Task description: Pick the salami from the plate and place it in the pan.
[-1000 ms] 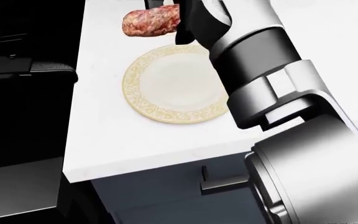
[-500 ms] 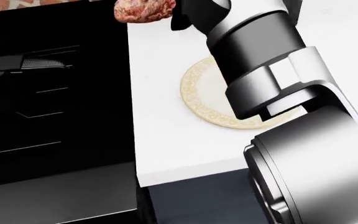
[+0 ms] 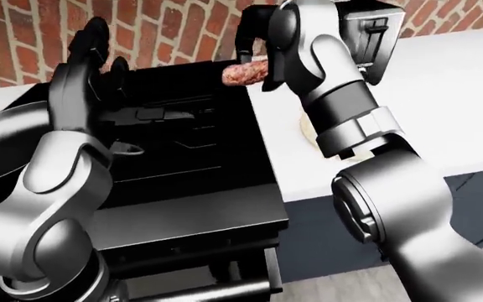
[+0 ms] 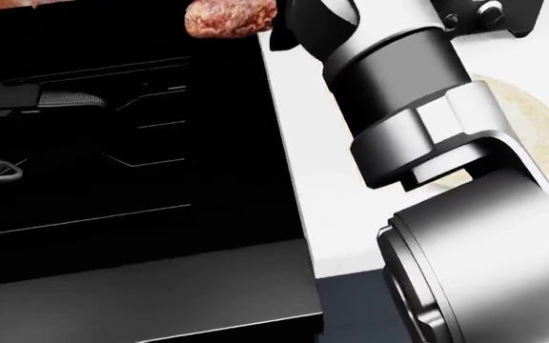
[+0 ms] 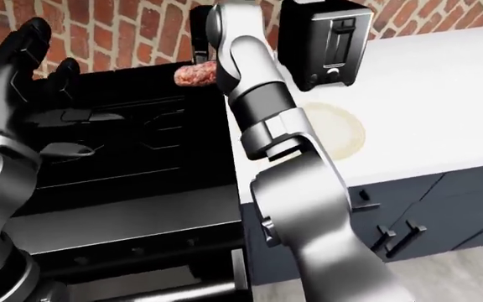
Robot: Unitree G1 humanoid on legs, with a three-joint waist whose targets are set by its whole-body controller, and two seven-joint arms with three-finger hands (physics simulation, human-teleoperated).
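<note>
Over stove edge now: right hand (image 3: 262,60) carrying salami (image 3: 244,73), fingers pinching it at one end, meat hanging above black stove (image 3: 182,145), clear of white worktop (image 3: 443,88). Whole head view sliding sideways versus second ago, so camera turning, plate (image 5: 338,129) sitting empty, drifting right. Left hand (image 3: 91,53) hovering, fingers spread, holding nothing. Pan itself hard to make out against black, guessing drop coming soon.

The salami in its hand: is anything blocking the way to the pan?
Nothing visible does. The right hand holds the salami in the air over the edge of the black stove. The left hand is raised at the left, apart. The pan is hard to make out on the dark stovetop.
</note>
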